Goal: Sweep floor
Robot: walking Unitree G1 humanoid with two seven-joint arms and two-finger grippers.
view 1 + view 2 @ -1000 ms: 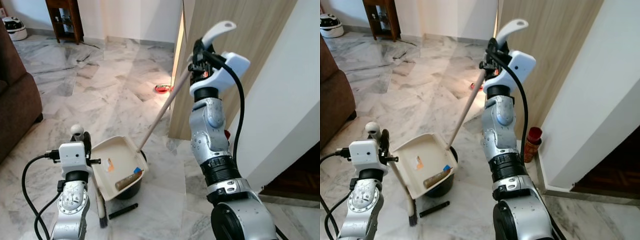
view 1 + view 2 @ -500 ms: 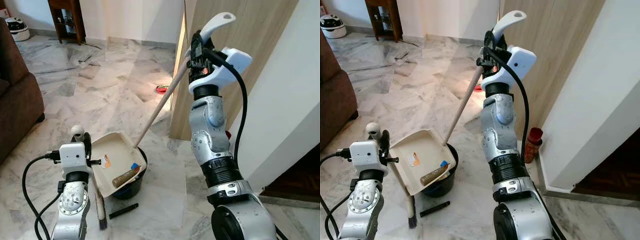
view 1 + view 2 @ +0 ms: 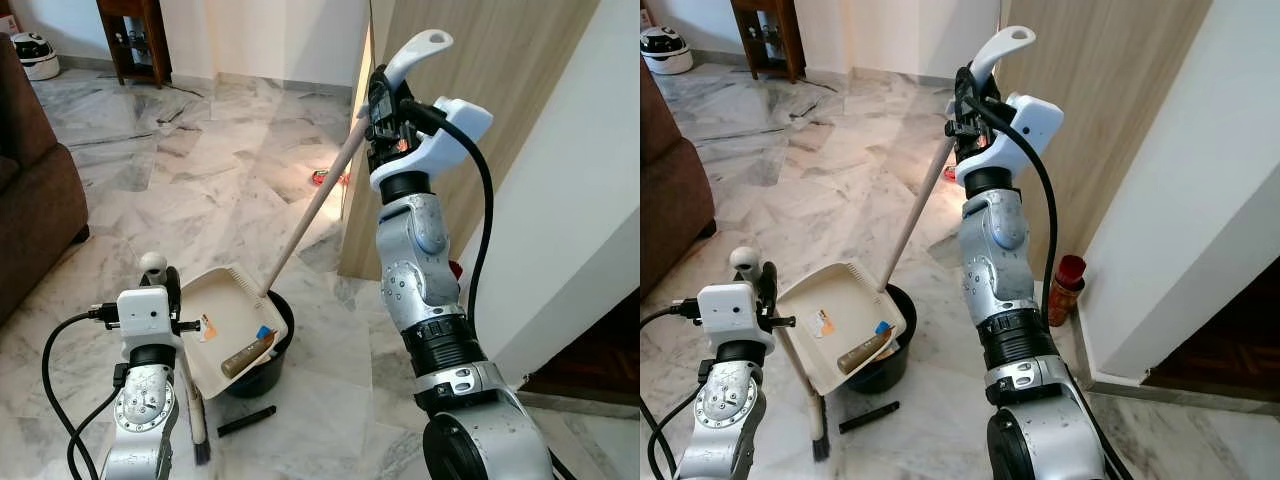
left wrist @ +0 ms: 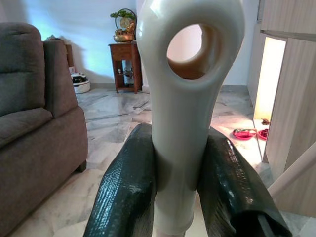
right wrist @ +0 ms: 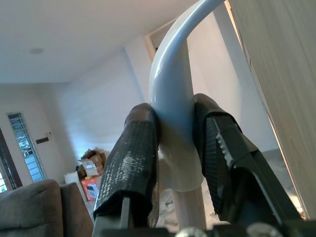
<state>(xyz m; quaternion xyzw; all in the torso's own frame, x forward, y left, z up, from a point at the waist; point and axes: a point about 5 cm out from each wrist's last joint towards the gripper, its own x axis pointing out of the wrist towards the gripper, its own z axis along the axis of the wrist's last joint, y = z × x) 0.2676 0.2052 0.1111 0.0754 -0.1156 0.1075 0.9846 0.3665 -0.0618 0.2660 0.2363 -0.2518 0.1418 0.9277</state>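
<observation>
Both grippers are clamped on long-handled cleaning tools. At about one o'clock in the head views, the right gripper [image 3: 385, 95] is raised high, its black fingers [image 5: 133, 158] pressed against either side of the white curved handle top [image 5: 173, 98] of the dustpan's wooden pole [image 3: 310, 215]. That pole slants down toward seven o'clock to the cream dustpan [image 3: 225, 320], which is tilted over a small black bin [image 3: 262, 370] on the marble floor [image 3: 200, 180]. Inside the pan lie a brown cylindrical piece [image 3: 245, 356], a small blue scrap [image 3: 265, 332] and an orange-and-white scrap [image 3: 207, 328]. Low at about eight o'clock, the left gripper [image 4: 180, 182] pinches the pale broom handle [image 4: 182, 98], whose end has a round hanging hole; the broom's dark bristles [image 3: 200, 452] sit on the floor just beside the bin. A short black stick [image 3: 246, 421] lies on the tiles near six o'clock. A brown sofa [image 3: 30, 190] stands at nine o'clock, and a wooden door panel [image 3: 500, 60] rises behind the right arm.
</observation>
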